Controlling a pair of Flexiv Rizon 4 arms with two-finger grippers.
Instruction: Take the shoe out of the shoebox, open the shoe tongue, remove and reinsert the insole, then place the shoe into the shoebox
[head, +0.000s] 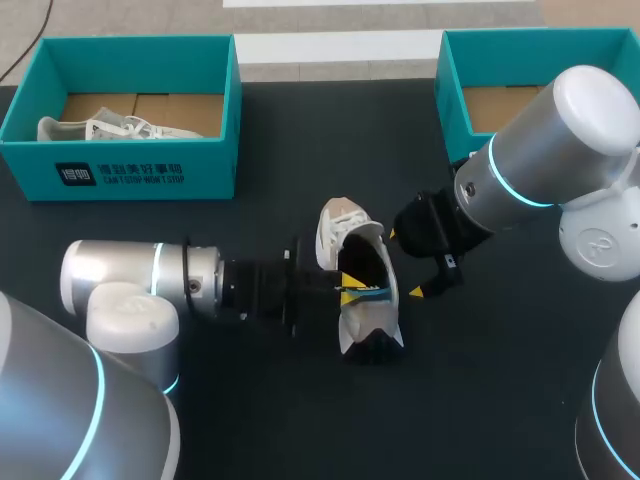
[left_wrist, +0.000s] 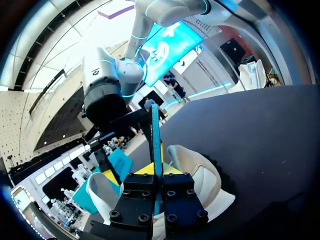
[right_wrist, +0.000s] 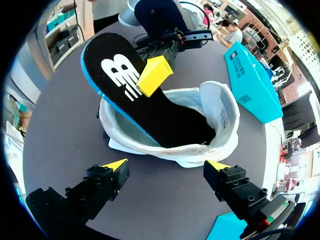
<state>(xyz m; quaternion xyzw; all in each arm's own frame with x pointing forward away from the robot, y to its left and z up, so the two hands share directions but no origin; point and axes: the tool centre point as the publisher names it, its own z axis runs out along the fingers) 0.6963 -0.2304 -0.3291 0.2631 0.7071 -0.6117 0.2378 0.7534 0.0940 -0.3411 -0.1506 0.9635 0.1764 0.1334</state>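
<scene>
A white shoe (head: 352, 232) lies on the dark table between my two grippers. Its black insole (right_wrist: 130, 95), blue-edged with a white logo, slants up out of the shoe (right_wrist: 220, 115), one end still inside. My left gripper (left_wrist: 156, 170) is shut on the raised end of the insole (left_wrist: 156, 140), which shows edge-on between its yellow tips. In the head view this left gripper (head: 350, 290) sits at the shoe's opening. My right gripper (right_wrist: 165, 166) stands open just short of the shoe, empty. It shows again in the head view as the right gripper (head: 403, 263), right of the shoe.
A teal shoebox (head: 120, 175) at the back left holds another pale shoe (head: 110, 127). A second teal shoebox (head: 455, 80) stands at the back right, behind my right arm. The left arm lies low across the table's front left.
</scene>
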